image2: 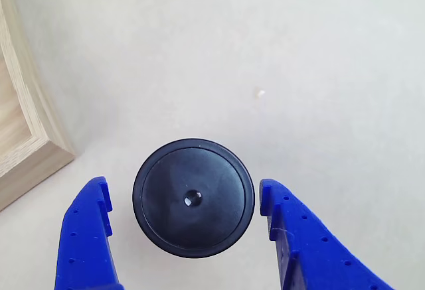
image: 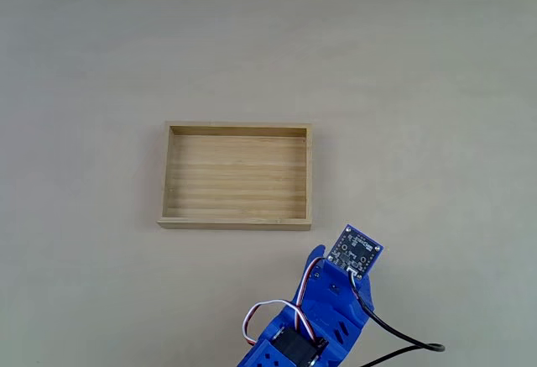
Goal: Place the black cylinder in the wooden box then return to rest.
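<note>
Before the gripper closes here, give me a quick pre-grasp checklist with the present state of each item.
1. Gripper open wide enough: ok, one blue finger shows on each side of the black cylinder.
2. Cylinder centred between the fingers: ok, with a slightly wider gap on the left in the other view.
3. Cylinder upright: ok, its round top with the central dimple faces the camera.
4. Fingers low enough to catch the side: cannot tell from this angle.
5. Wooden box free to receive it: ok, its bottom is bare in the fixed view.
6. Clearance from the box corner: ok, bare table lies between the corner and the left finger.
</note>
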### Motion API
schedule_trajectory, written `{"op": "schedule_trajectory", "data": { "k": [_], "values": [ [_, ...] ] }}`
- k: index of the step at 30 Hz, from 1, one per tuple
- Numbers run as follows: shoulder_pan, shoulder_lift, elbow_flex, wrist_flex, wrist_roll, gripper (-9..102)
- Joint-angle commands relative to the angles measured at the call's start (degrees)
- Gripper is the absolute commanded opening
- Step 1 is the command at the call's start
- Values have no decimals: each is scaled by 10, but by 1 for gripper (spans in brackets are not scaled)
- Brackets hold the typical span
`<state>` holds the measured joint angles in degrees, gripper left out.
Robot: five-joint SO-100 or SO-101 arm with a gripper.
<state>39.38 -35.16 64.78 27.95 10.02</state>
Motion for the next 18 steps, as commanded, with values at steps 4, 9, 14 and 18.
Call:
{"op": "schedule_trajectory", "data": {
  "k": [4,9,14,18],
  "values": [
    [-9,10,-53,-18,4,32],
    [-10,16,-58,-18,4,30],
    [-9,18,-62,-18,5,28],
    [-10,22,-67,-18,4,26]
  ]
}}
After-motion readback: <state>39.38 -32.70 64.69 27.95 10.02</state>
